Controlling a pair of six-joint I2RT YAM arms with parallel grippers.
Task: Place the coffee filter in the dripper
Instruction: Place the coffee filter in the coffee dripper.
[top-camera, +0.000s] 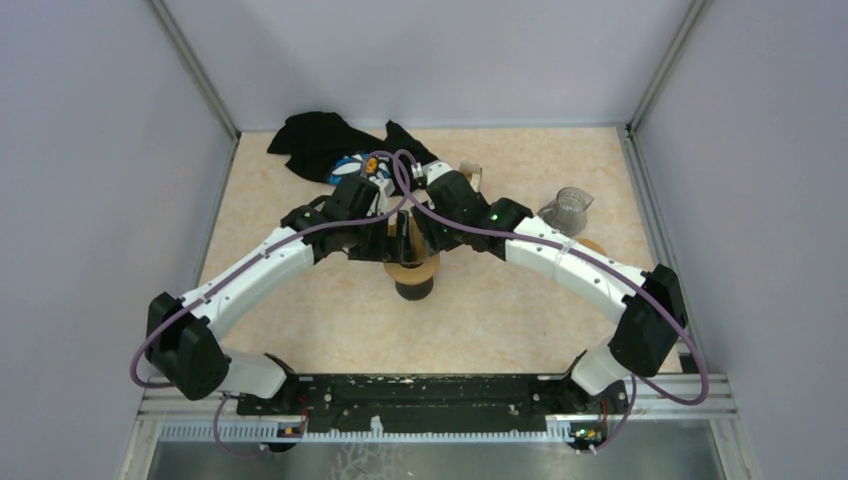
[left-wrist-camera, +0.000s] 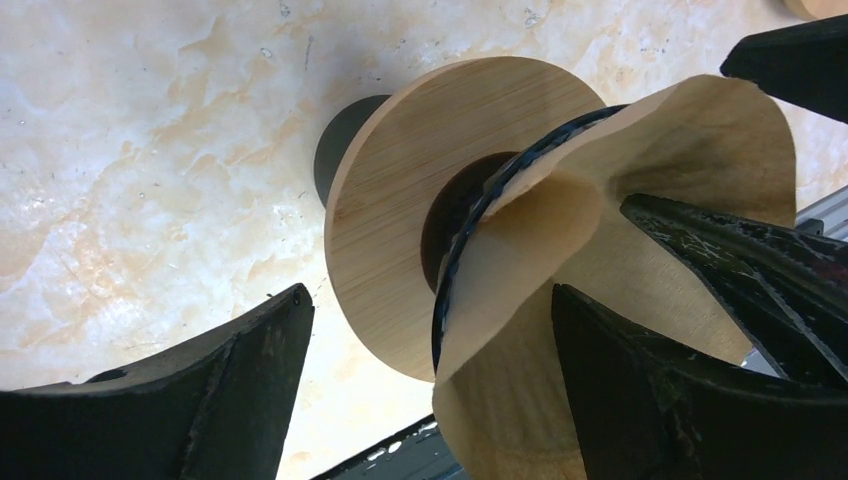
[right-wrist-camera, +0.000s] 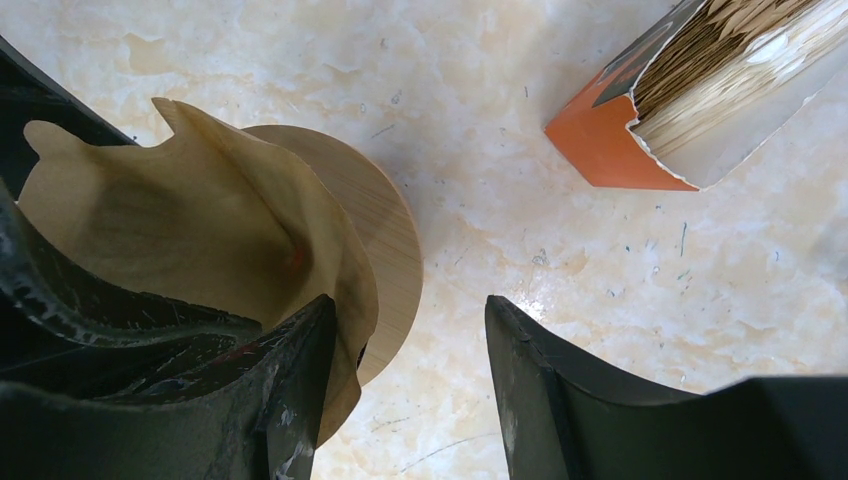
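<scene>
Dripper collar (left-wrist-camera: 390, 250) is smooth matt wood, filter (left-wrist-camera: 700, 140) is thin wavy tan paper, counter (left-wrist-camera: 150, 150) looks like slightly glossy marble.

**Desk editor:** Where does the dripper (top-camera: 412, 280) stand?

**Photographer:** At the centre of the desk (top-camera: 500, 320), with the coffee filter (left-wrist-camera: 700, 140) in its top. The left pincer (left-wrist-camera: 430, 310) is at its left and the right pincer (right-wrist-camera: 408, 310) at its right.

**Desk editor:** And around it?

**Photographer:** A cloth (top-camera: 315, 140) lies at the far left. A glass carafe (top-camera: 566, 208) stands to the right. A box of filters (right-wrist-camera: 690, 90) lies on the desk, apart from the dripper.
</scene>
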